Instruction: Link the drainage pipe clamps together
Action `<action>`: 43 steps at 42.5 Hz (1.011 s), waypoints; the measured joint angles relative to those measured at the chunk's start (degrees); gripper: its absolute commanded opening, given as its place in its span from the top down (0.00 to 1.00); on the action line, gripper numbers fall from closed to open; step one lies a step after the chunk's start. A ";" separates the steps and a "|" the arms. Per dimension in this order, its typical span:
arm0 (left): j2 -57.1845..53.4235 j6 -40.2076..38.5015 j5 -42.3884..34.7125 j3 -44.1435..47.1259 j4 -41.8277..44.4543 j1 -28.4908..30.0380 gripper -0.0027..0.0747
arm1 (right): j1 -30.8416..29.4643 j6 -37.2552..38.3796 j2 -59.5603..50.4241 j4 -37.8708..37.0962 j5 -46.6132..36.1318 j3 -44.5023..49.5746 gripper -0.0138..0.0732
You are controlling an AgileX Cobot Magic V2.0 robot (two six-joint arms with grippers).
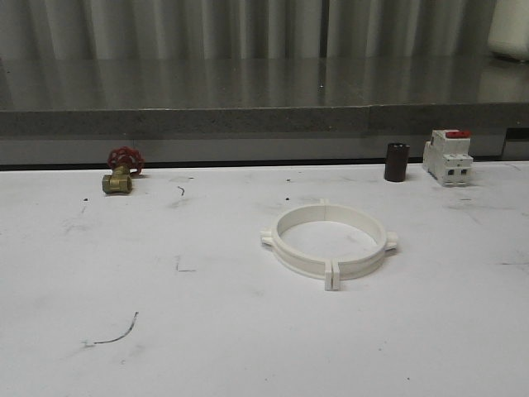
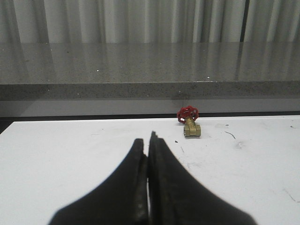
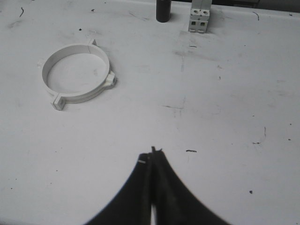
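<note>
The two white drainage pipe clamps (image 1: 331,241) lie on the white table as one flat ring, their end tabs meeting at the near and far sides. In the right wrist view the same ring (image 3: 76,72) lies well away from my right gripper (image 3: 152,152), which is shut with nothing between its dark fingers. My left gripper (image 2: 147,140) is shut and empty too, well above bare table, pointing toward the brass valve.
A brass valve with a red handwheel (image 1: 121,171) sits at the back left. A dark cylinder (image 1: 397,161) and a white breaker with a red top (image 1: 447,155) stand at the back right. A grey ledge (image 1: 248,116) runs behind the table (image 1: 165,331).
</note>
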 measured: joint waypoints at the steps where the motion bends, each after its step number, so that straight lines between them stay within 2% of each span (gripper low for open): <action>1: 0.00 0.00 0.00 0.00 0.00 0.00 0.99 | 0.00 0.00 -0.41 0.00 -0.17 0.28 0.98; 6: 0.00 0.00 0.00 0.00 0.00 0.00 0.99 | -1.43 0.00 -4.70 0.00 -4.43 4.37 0.98; 19: 0.00 0.00 0.00 0.00 0.00 0.00 0.99 | -5.74 0.00 -24.38 -0.10 -26.79 26.00 0.98; 24: 0.00 0.00 0.00 0.00 0.00 0.00 0.99 | -6.27 0.00 -26.29 -0.10 -34.91 32.30 0.98; 31: 0.00 0.00 0.00 0.00 0.00 0.00 0.99 | -7.04 0.00 -26.50 -0.10 -38.88 33.10 0.98; 43: 0.00 0.00 0.00 0.00 0.00 0.00 0.99 | -7.04 0.00 -26.50 -0.10 -39.01 33.10 0.98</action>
